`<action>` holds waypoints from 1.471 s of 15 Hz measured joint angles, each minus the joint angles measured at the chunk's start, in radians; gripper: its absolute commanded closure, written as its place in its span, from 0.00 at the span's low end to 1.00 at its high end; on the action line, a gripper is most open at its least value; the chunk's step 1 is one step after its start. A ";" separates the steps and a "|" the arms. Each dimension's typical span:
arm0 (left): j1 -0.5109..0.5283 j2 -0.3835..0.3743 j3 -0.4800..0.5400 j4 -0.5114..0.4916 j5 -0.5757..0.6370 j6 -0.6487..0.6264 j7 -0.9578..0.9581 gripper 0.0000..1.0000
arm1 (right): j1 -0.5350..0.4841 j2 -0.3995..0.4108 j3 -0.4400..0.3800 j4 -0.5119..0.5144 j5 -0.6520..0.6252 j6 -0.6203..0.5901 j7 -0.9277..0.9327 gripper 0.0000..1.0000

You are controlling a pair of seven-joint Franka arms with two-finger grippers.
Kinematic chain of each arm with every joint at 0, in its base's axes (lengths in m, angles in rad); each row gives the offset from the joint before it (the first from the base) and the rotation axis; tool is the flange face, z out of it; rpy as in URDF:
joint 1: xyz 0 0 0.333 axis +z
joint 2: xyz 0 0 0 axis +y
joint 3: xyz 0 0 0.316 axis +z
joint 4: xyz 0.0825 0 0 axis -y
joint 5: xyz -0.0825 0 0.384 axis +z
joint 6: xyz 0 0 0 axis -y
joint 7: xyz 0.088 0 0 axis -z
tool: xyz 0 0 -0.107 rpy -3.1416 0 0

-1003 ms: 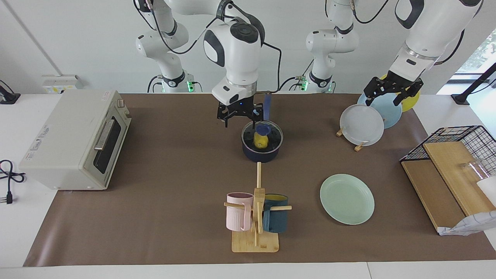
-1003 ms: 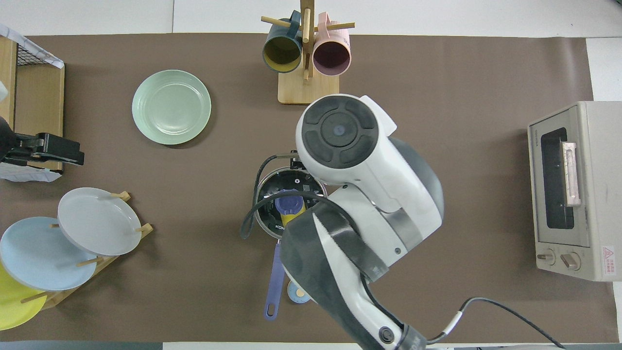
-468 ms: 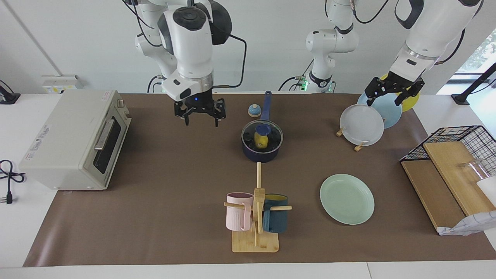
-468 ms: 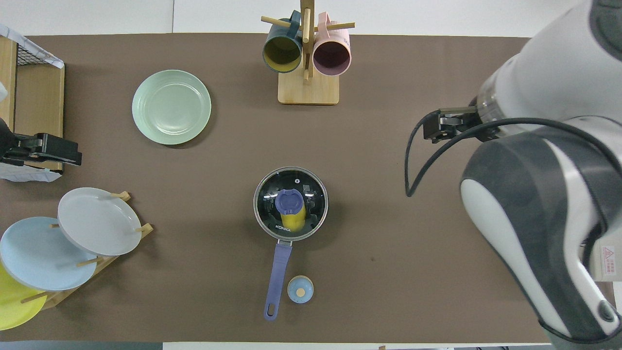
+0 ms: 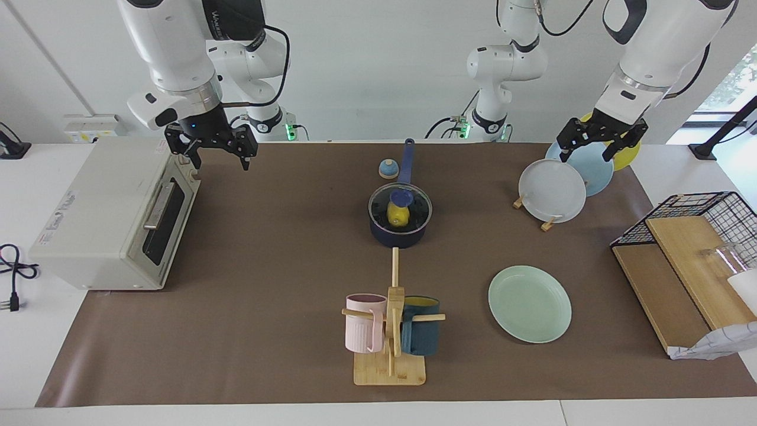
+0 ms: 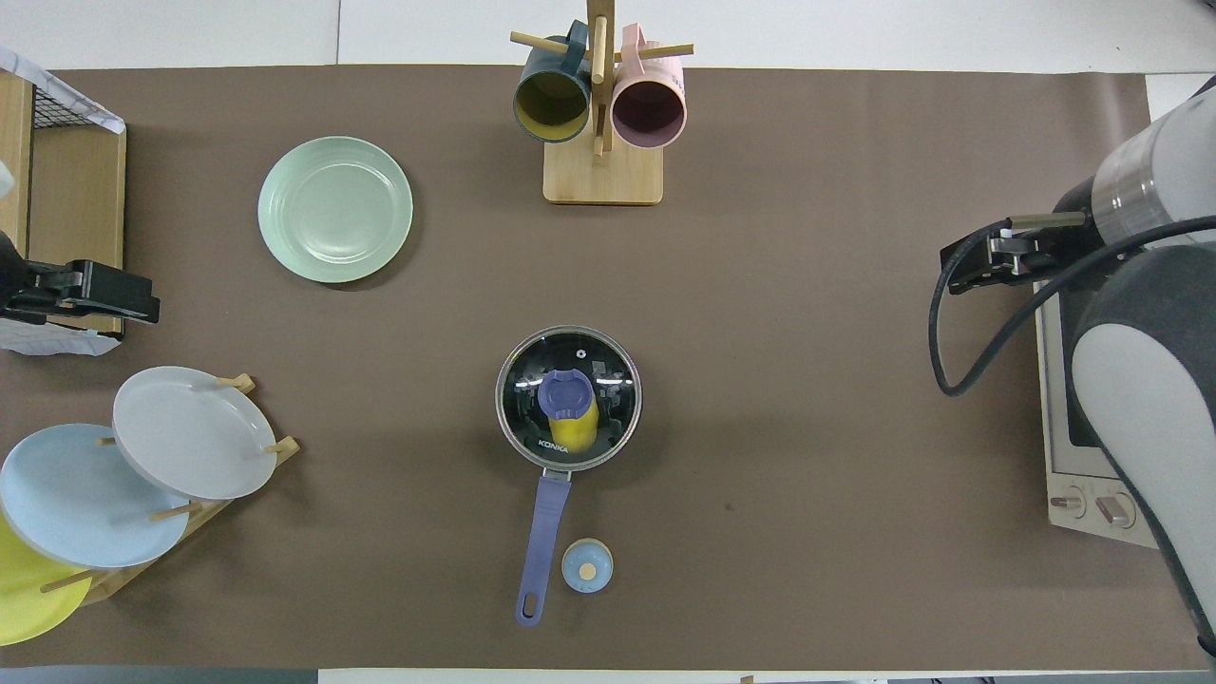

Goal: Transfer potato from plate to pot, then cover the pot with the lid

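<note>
since the clear glass lid (image 5: 400, 204) is covering my navy saucepan (image 5: 400, 232) with the yellow potato (image 5: 397, 216) inside, i am holding both grippers spread and empty: right gripper (image 5: 211, 148) over the toaster oven (image 5: 112, 213), left gripper (image 5: 602, 139) over the plate rack (image 5: 547, 223); right arm still moving away.

A white toaster oven (image 5: 112, 213) is placed at the right arm's end of the table, on the edge of a brown mat (image 5: 266, 266). A wooden mug tree (image 5: 391, 331) carries a pink mug (image 5: 364, 322) and a dark teal mug (image 5: 421, 332). A wooden rack (image 6: 180, 518) holds white (image 5: 552, 190), light-blue (image 5: 594, 168) and yellow plates (image 6: 24, 594). A small blue-topped dome (image 6: 587, 566) is seen near the end of a saucepan's handle. A wire basket (image 5: 704, 216) is set on wooden boards (image 5: 662, 290).
</note>
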 measured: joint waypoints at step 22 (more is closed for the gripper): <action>0.001 0.000 0.000 0.000 0.000 0.000 0.000 0.00 | -0.093 -0.092 -0.053 -0.132 -0.001 -0.024 -0.224 0.00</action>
